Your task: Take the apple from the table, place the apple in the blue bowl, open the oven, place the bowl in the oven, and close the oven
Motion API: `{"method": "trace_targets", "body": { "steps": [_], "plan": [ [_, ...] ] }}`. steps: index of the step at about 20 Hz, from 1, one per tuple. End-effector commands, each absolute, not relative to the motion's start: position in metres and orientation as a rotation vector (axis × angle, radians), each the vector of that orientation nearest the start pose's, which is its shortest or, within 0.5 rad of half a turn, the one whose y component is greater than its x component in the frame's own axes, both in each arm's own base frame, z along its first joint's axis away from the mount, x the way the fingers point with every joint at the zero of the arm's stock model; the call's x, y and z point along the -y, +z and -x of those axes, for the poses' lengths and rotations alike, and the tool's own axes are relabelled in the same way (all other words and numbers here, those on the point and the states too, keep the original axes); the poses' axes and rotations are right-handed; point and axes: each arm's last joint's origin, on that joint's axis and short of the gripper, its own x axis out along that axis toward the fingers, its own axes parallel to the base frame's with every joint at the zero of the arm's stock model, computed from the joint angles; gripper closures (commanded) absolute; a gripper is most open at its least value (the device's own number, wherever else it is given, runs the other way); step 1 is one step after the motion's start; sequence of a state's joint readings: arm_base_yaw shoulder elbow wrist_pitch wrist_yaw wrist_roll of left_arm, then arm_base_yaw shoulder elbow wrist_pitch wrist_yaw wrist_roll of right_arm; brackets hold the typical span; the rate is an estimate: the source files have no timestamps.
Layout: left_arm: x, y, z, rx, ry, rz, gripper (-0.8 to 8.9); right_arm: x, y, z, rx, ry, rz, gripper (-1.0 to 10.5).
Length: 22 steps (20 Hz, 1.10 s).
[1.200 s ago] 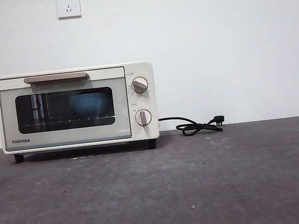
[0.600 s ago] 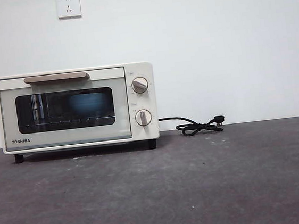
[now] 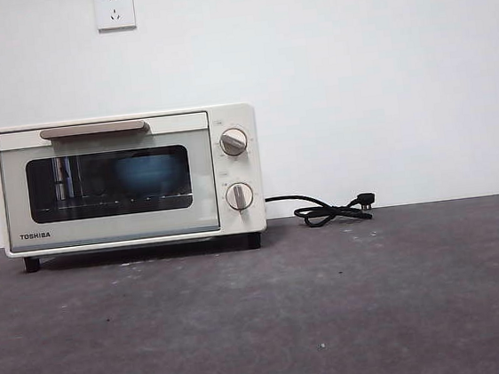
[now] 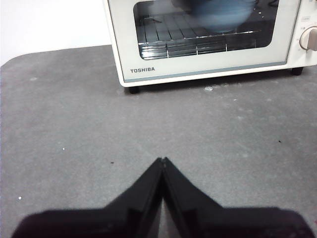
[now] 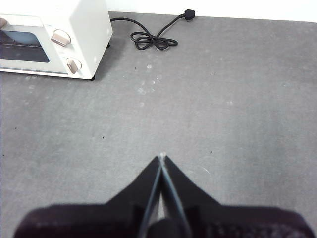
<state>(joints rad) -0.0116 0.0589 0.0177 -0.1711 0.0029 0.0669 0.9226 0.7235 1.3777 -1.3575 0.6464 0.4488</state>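
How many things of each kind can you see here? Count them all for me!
Oven: 1
Blue bowl inside the oven: 1
Oven knobs: 2
Cord: 1
Wall sockets: 2
Grippers, left and right: 2
Total: 9

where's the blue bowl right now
The blue bowl sits inside the closed oven, on its wire rack behind the dark glass door, at the left of the front view.
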Motion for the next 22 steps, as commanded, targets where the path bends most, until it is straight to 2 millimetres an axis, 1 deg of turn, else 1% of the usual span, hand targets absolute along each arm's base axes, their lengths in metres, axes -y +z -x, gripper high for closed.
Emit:
{"method": "trace_targets", "body": {
  "steps": [1,3,5,7,8,9,10,12,13,14,15,17,20,22],
  "plan": [
    [0.001,0.145,-0.099,-0.223,-0.021,-0.061,8.17,-0.028,0.413,-0.043,-0.559,0.138,0.099,9.4],
    [0.001,0.145,-0.099,-0.225,-0.021,-0.061,8.17,-0.025,0.413,-0.044,-0.550,0.102,0.126,9.4],
    [0.001,0.145,-0.099,-0.225,-0.021,-0.061,8.17,-0.017,0.410,-0.044,-0.555,-0.004,0.187,9.4],
    [0.001,0.145,-0.099,-0.225,-0.021,-0.061,8.17,-0.009,0.398,-0.047,-0.595,-0.182,0.170,9.4],
    [0.001,0.145,-0.099,-0.226,-0.021,-0.060,8.17,-0.006,0.389,-0.052,-0.580,-0.253,0.140,9.4],
    [0.001,0.145,-0.099,-0.227,-0.021,-0.061,8.17,-0.005,0.380,-0.057,-0.525,-0.269,0.105,9.4],
    [0.001,0.145,-0.099,-0.227,-0.021,-0.061,8.17,-0.005,0.369,-0.064,-0.442,-0.211,0.073,9.4],
    [0.001,0.145,-0.099,-0.228,-0.021,-0.060,8.17,-0.007,0.341,-0.076,-0.221,-0.020,0.072,9.4],
    [0.001,0.145,-0.099,-0.229,-0.021,-0.060,8.17,-0.007,0.324,-0.081,-0.128,0.055,0.094,9.4],
    [0.001,0.145,-0.099,-0.229,-0.021,-0.060,8.17,-0.007,0.304,-0.085,-0.072,0.107,0.109,9.4],
    [0.001,0.145,-0.099,-0.229,-0.021,-0.060,8.17,-0.006,0.283,-0.089,-0.050,0.126,0.107,9.4],
    [0.001,0.145,-0.099,-0.229,-0.021,-0.061,8.17,-0.002,0.243,-0.093,-0.081,0.106,0.102,9.4],
    [0.001,0.145,-0.099,-0.229,-0.021,-0.061,8.17,0.000,0.210,-0.093,-0.132,0.088,0.098,9.4],
    [0.001,0.145,-0.099,-0.229,-0.021,-0.060,8.17,0.000,0.191,-0.093,-0.155,0.087,0.097,9.4]
  ]
}}
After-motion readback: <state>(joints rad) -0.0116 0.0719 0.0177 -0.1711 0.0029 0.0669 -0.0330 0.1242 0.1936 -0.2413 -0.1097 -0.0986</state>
